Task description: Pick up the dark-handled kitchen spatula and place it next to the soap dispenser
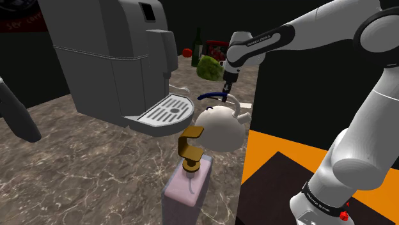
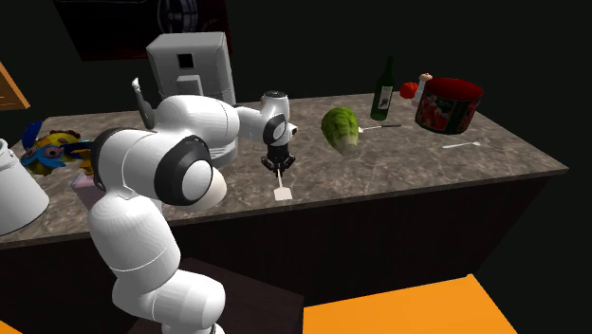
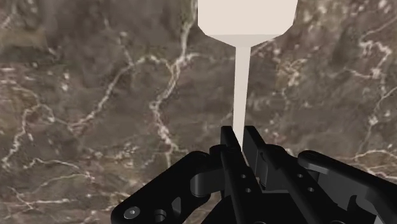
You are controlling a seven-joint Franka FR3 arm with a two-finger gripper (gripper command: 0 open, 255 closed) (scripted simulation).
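Observation:
My gripper (image 3: pixel 241 141) is shut on the thin pale shaft of the spatula (image 3: pixel 242 83). Its wide pale blade (image 3: pixel 247 16) points away from the hand over the brown marble counter (image 3: pixel 95 95), and the handle end is hidden between the fingers. In the second exterior view the spatula (image 2: pixel 282 188) is level in the gripper (image 2: pixel 278 164), its blade pointing toward the counter's front edge. The soap dispenser (image 1: pixel 187 185), a pinkish bottle with a gold pump, stands at the near end of the counter in the shoulder view, with the gripper (image 1: pixel 225 91) well beyond it.
A white kettle (image 1: pixel 220 126) sits between the gripper and the dispenser. A grey coffee machine (image 1: pixel 121 57) stands to the shoulder view's left. A lettuce (image 2: pixel 342 129), green bottle (image 2: pixel 383 90), red tin (image 2: pixel 448 106) and another utensil (image 2: pixel 462 145) lie further along the counter.

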